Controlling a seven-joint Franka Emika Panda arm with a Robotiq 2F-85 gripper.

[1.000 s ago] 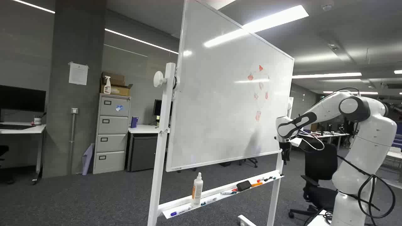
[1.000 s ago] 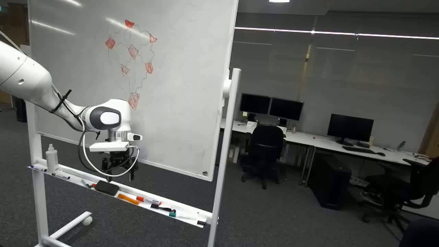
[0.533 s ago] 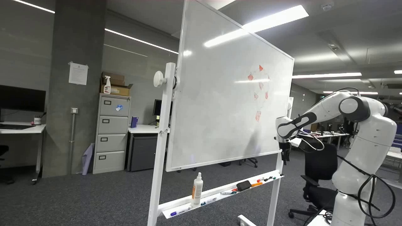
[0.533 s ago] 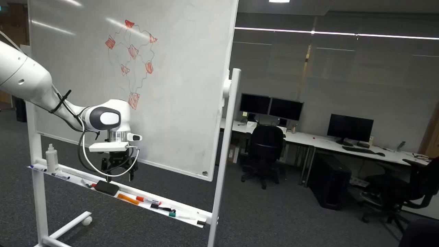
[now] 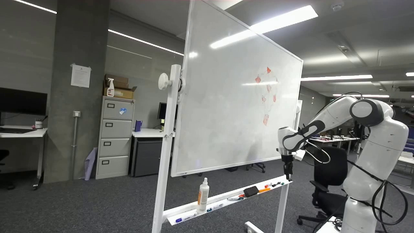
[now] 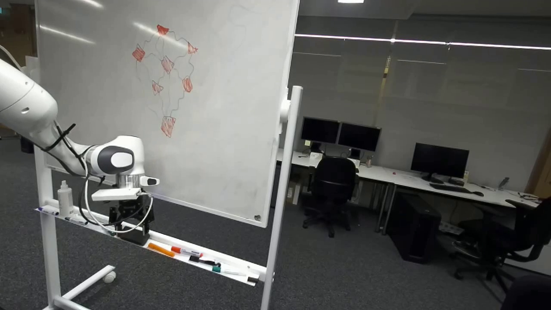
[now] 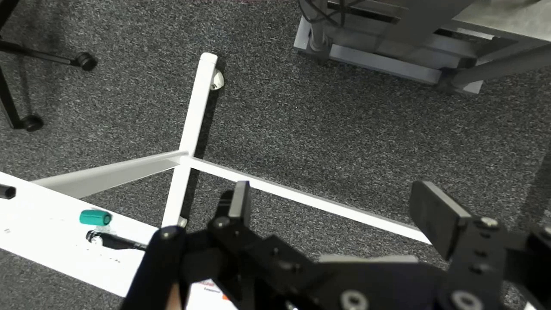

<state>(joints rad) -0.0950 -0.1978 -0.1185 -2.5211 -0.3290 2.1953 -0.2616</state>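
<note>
My gripper (image 7: 336,206) stands wide open in the wrist view, with only carpet and a white stand bar showing between its fingers. In an exterior view the gripper (image 6: 130,228) overlaps a black eraser (image 6: 137,237) lying on the whiteboard's tray (image 6: 234,260); contact cannot be made out. Elsewhere the gripper (image 5: 288,176) points down at the far end of the tray (image 5: 186,216). Right of the eraser lie an orange marker (image 6: 161,249), a red-capped marker (image 6: 187,252), a black marker (image 6: 205,261) and a green-capped marker (image 6: 228,271). The wrist view shows the green cap (image 7: 95,217) at lower left.
The whiteboard (image 5: 226,113) carries red diamond drawings and rises above the tray. A white spray bottle (image 5: 203,195) stands upright on the tray, among more markers. An office chair (image 5: 330,178) is behind the arm. The stand's white foot (image 7: 193,112) rests on carpet.
My gripper has come down towards tray height and shifted left in both exterior views, now covering part of the eraser in one of them. The jaws have stayed open.
</note>
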